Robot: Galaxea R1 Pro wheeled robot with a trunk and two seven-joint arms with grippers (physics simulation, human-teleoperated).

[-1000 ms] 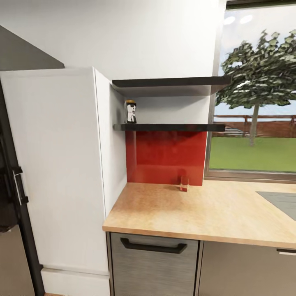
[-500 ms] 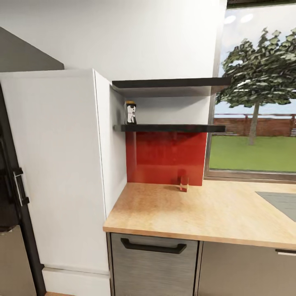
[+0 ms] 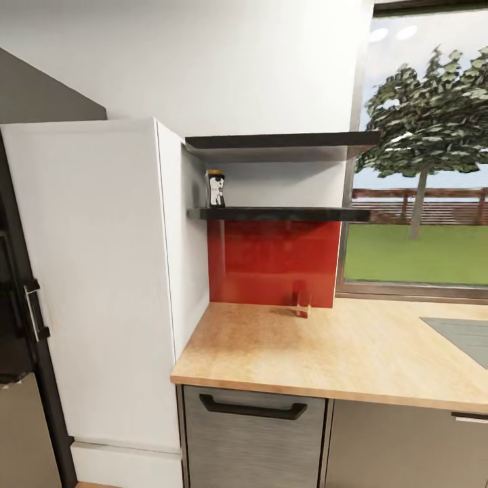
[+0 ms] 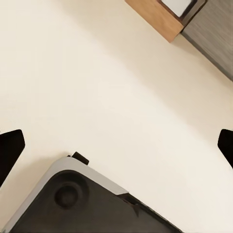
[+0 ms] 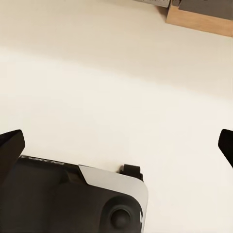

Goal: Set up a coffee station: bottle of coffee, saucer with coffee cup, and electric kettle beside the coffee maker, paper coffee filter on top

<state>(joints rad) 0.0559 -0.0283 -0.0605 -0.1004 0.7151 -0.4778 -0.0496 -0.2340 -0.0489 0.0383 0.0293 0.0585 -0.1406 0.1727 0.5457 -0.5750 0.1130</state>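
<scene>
The bottle of coffee [image 3: 215, 188], a small jar with a yellow lid and a pale label, stands at the left end of the lower dark kitchen shelf [image 3: 285, 213]. Below the shelf runs the light wood kitchen countertop [image 3: 318, 352]. In the left wrist view my left gripper [image 4: 116, 145] is open, its dark fingertips [image 4: 9, 148] spread wide over cream floor. In the right wrist view my right gripper [image 5: 116, 143] is open the same way, with nothing between its fingertips [image 5: 10, 144]. The coffee maker, paper coffee filter, saucer, coffee cup and electric kettle are out of view.
A small clear glass [image 3: 301, 303] stands on the counter by the red backsplash [image 3: 274, 261]. A tall white cabinet [image 3: 95, 285] flanks the counter's left end, with a black fridge [image 3: 17, 325] beyond it. The sink [image 3: 464, 337] is at the right, and a drawer with a black handle [image 3: 252, 409] is below.
The whole head view has shifted slightly, so shelf and cabinet sit a little lower in the picture. That is the camera moving. No thing has moved.
</scene>
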